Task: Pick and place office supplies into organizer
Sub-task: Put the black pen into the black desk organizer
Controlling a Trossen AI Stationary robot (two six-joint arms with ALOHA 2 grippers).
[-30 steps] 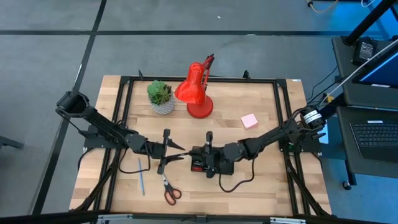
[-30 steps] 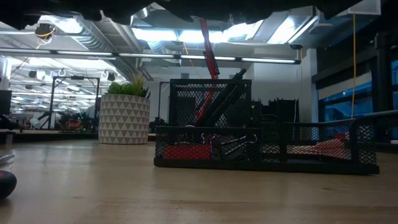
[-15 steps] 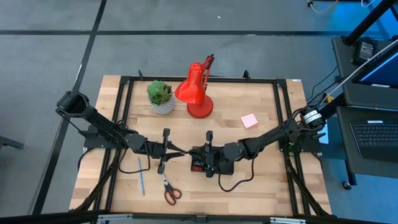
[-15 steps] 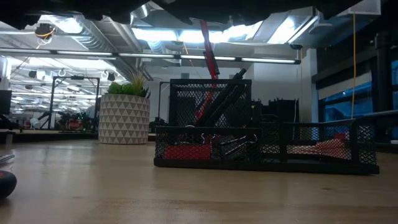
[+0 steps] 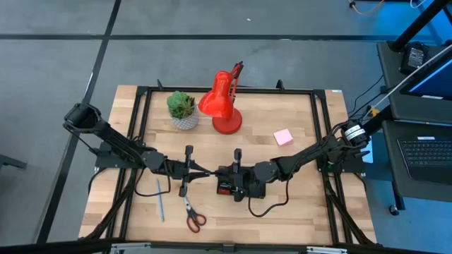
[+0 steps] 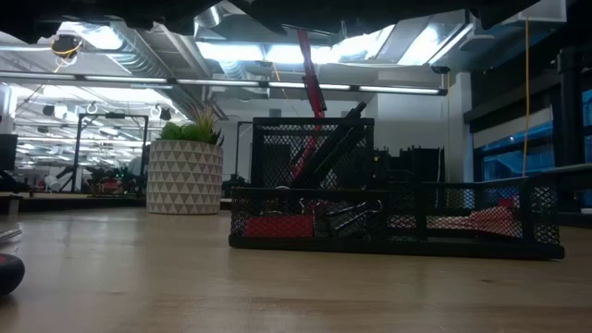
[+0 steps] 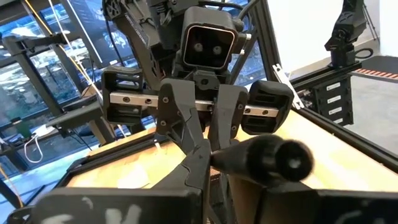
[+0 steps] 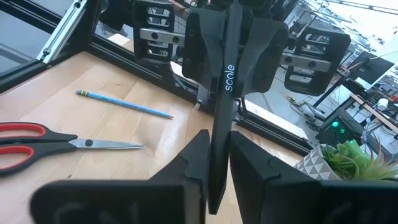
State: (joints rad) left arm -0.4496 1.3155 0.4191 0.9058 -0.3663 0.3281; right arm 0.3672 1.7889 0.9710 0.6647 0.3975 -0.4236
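Observation:
A black pen (image 8: 227,78) hangs level between my two grippers, above the table's middle and just left of the black mesh organizer (image 5: 241,188). My left gripper (image 5: 203,171) comes from the left and is shut on one end of the pen. My right gripper (image 8: 217,180) comes from the right, over the organizer, and is shut on the other end. Red-handled scissors (image 5: 192,216) and a thin blue pencil (image 5: 160,200) lie flat near the front left. A pink pad (image 5: 283,137) lies at the right. My left gripper pinches the pen's end (image 8: 230,43) between its two fingers (image 8: 202,46). It comes level from the table's left, and the pen runs along the fingers. My right gripper pinches the pen's other end (image 8: 219,140) between its two fingers (image 8: 194,165). It comes level from the table's right, also along the pen. The pen is clear of the table.
A big red desk lamp (image 5: 222,106) and a potted plant (image 5: 183,109) stand at the far side. A black metal frame (image 5: 141,127) borders the table. The organizer (image 6: 398,222) holds pens, clips and a red item. Bare wood lies toward the front right.
My left gripper's fingers, spread wide a second ago, have shut on the black pen that my right gripper holds out. Neither arm has shifted, and the pen stays level where it was.

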